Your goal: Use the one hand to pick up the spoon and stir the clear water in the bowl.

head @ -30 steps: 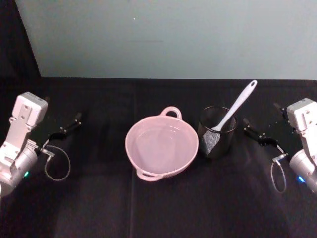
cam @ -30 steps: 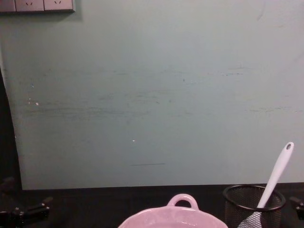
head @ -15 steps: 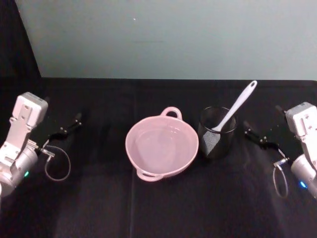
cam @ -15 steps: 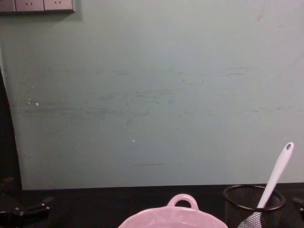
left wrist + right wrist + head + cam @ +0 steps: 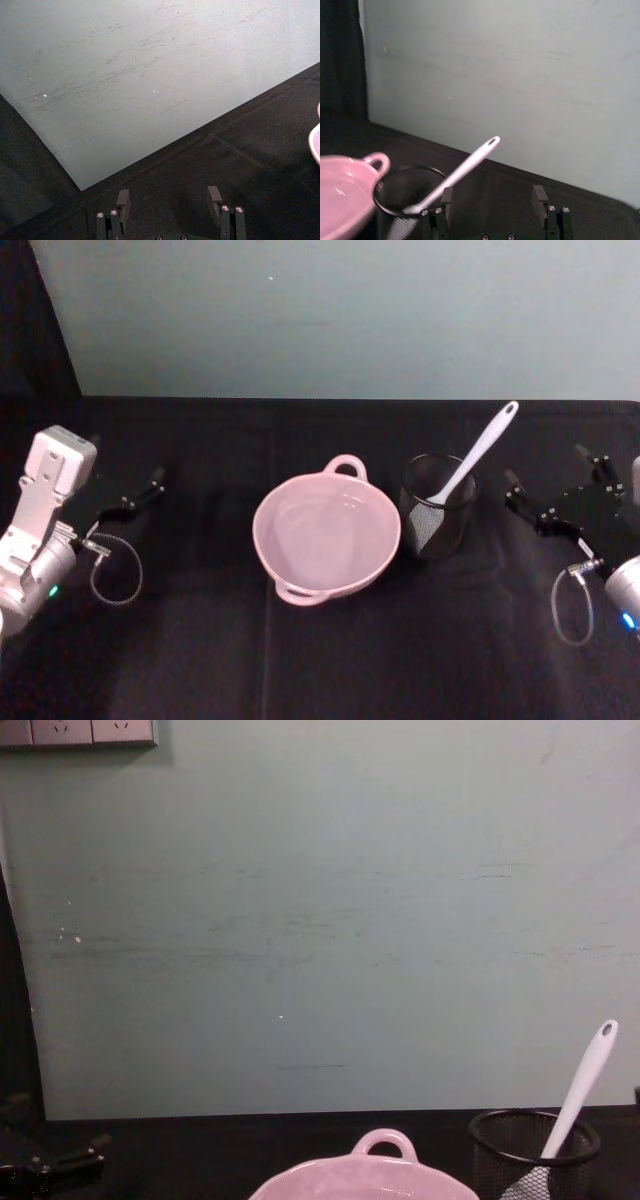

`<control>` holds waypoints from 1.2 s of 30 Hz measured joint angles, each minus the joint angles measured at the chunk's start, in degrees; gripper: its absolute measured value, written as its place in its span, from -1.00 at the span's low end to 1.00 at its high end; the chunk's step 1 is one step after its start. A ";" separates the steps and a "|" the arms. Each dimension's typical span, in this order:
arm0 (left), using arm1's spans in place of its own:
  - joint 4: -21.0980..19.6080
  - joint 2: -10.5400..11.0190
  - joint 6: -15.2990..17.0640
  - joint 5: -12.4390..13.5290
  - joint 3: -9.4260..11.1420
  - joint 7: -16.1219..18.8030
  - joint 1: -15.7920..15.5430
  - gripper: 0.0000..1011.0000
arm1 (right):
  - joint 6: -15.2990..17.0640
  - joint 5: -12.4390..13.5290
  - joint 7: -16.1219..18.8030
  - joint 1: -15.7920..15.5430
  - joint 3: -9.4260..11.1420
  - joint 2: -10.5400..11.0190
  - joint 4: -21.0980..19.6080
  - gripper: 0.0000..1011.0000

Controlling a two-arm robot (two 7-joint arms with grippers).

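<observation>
The white spoon [image 5: 478, 455] stands slanted in a black mesh cup [image 5: 438, 508], blade down, handle end pointing up toward the back right. Left of the cup sits the pale pink bowl [image 5: 262, 540] with clear water [image 5: 325, 530] inside. My right gripper [image 5: 552, 468] hovers open to the right of the cup, apart from it; the right wrist view shows its fingers [image 5: 446, 196] spread wide, with the spoon [image 5: 465, 167], cup [image 5: 400, 195] and bowl [image 5: 345, 185] ahead. My left gripper [image 5: 126, 464] rests open at the far left. The chest view shows the spoon [image 5: 585, 1085] rising from the cup.
A pale green wall [image 5: 340, 310] stands behind the black-covered table [image 5: 330, 660]. Cable loops hang beside each wrist, left [image 5: 115, 570] and right [image 5: 573, 605]. The left wrist view shows the left gripper [image 5: 168, 197] open over bare cloth, with the bowl's edge [image 5: 316, 140] at the side.
My right arm has drawn to the right, away from the cup, and its wrist has turned. The left arm, spoon, cup and bowl have stayed put.
</observation>
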 joint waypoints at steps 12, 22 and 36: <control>0.00 0.00 0.00 0.00 0.00 0.00 0.00 1.00 | 0.21 18.94 14.50 6.13 3.68 -8.06 8.73 0.98; 0.00 0.00 0.00 0.00 0.00 0.00 0.00 1.00 | 6.39 29.87 21.39 11.81 6.91 -13.80 16.91 0.98; 0.00 0.00 0.00 0.00 0.00 0.00 0.00 1.00 | 12.18 38.65 25.67 16.56 6.96 -16.35 23.51 0.98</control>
